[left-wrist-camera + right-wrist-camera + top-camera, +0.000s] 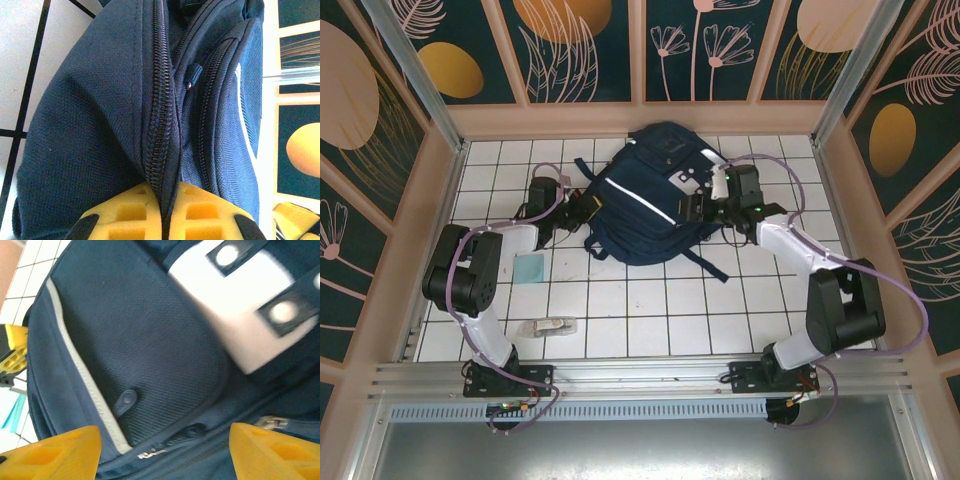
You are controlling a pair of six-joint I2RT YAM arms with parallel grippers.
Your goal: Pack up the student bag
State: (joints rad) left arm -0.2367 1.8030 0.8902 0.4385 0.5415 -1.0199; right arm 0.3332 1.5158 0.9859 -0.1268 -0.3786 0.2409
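Bag (650, 195) lies flat at the far middle of the white-tiled desk (650, 320), top end toward the back wall, straps trailing toward the near side.

Left tool (588, 208) is at the bag's left edge. In the left wrist view the left tool (165, 217) is pinched narrow on a raised fold of bag fabric, and a closed zipper (159, 125) runs up out of the grip. A second zip with a pull (192, 75) lies just to its right.

Right tool (700, 205) is over the bag's right side, beside the white patch (250, 315) with dark tabs. In the right wrist view the right tool (165, 460) stands wide, holding nothing, fingers (55, 455) hanging over the front pocket. Contact with the fabric: cannot tell.

A teal square (530, 267) lies on the desk near the left arm. A small pale item (548, 326) lies nearer the arm bases, well apart from the bag.
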